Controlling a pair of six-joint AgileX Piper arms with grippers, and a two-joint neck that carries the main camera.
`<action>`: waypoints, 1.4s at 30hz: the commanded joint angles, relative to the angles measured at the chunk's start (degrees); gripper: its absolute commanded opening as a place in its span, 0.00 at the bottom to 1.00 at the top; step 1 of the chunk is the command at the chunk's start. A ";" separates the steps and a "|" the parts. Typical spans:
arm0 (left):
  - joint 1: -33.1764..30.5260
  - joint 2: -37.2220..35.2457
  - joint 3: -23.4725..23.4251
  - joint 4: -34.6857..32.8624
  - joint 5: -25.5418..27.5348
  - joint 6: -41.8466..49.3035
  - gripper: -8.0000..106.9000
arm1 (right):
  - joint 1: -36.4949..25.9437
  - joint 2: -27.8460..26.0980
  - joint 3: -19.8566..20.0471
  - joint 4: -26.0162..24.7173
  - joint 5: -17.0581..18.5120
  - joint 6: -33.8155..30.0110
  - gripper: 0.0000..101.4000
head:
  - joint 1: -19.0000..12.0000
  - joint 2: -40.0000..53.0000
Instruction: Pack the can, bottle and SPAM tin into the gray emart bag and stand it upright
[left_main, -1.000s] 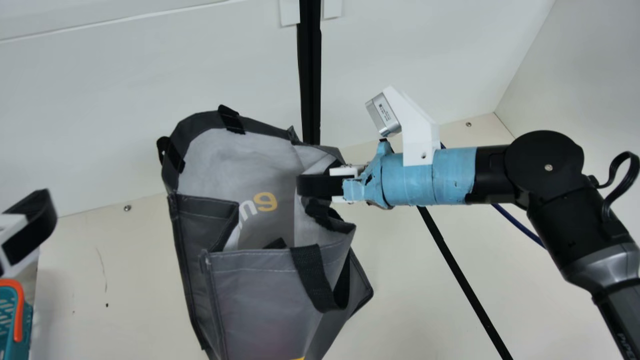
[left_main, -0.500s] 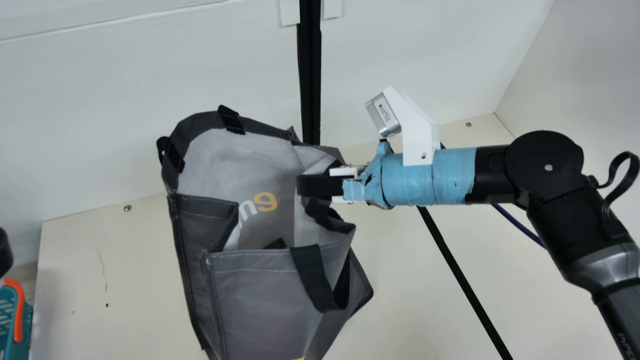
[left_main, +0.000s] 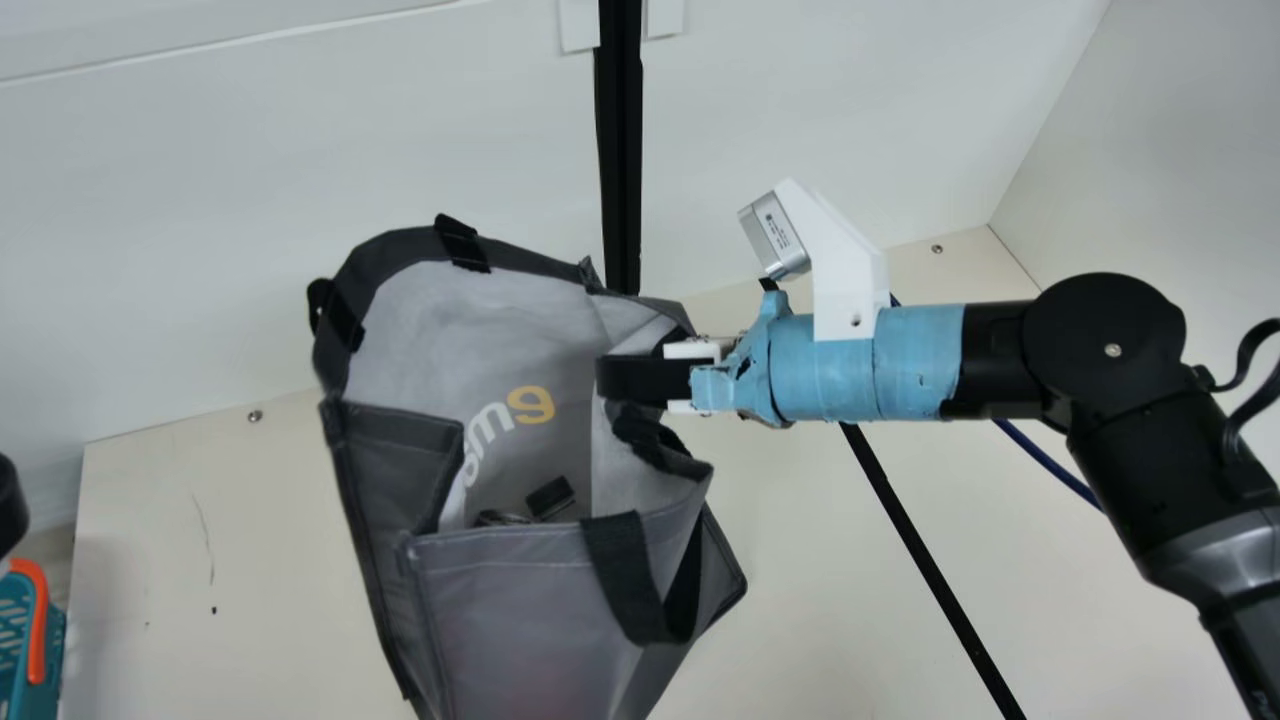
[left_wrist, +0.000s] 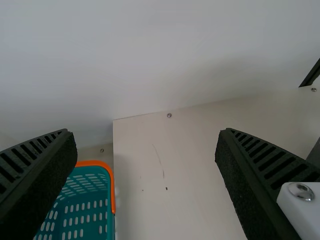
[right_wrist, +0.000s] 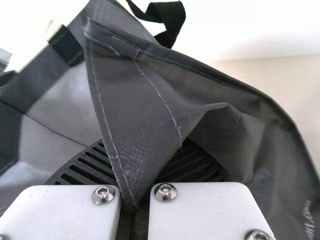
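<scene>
Inside the bag (left_main: 530, 620), dark items (left_main: 550, 497) hide partly; right hand (left_main: 608, 380) pinches the bag, left hand (left_main: 10, 505) gapes.

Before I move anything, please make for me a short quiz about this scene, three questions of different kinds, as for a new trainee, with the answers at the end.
1. True or false: the left gripper is open.
2. Which colour is the rim of the teal basket?
A) yellow
B) orange
C) white
3. Short answer: which gripper is closed on the fabric of the gray bag?

Key: 1. True. 2. B. 3. The right gripper.
</scene>
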 joint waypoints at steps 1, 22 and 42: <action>0.00 0.00 0.00 0.00 0.00 0.00 0.85 | -0.19 0.12 0.03 -1.19 0.21 0.63 0.00 | -1.30 -0.14; 0.00 0.00 0.00 0.00 0.00 0.00 0.85 | -3.44 -0.58 -1.99 -16.31 -6.42 8.87 0.00 | -1.30 -0.14; 0.00 0.00 0.00 0.00 0.00 0.00 0.85 | -12.42 0.08 -8.18 -23.99 -6.29 12.15 0.00 | -1.30 -0.14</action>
